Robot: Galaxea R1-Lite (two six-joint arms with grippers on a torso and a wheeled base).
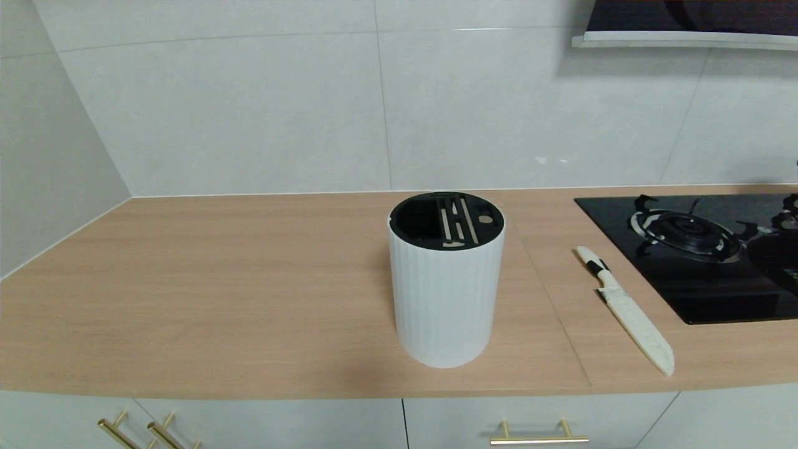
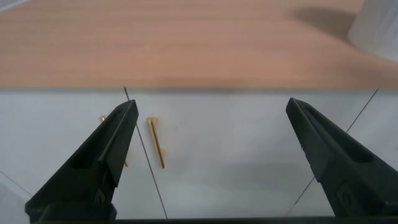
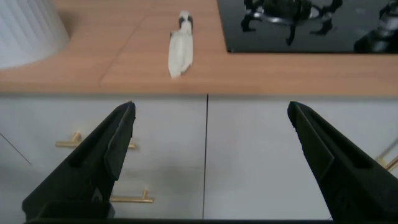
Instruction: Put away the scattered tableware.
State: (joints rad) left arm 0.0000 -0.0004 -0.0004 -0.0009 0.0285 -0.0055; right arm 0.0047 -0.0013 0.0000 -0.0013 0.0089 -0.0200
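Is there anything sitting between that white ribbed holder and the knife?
Nothing: the head view shows only bare wooden countertop, crossed by a thin seam, between the holder and the knife.

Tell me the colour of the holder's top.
The holder's top is black; the head view shows it best.

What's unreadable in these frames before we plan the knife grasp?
Holder interior, head view: the open compartment is dark, so its contents are unknown.
Knife, head view: too small to tell which way the cutting edge faces.
Stove, head view: cut off by the picture's right edge.
Holder, left wrist view: only a blurred corner, cut off by the edge.
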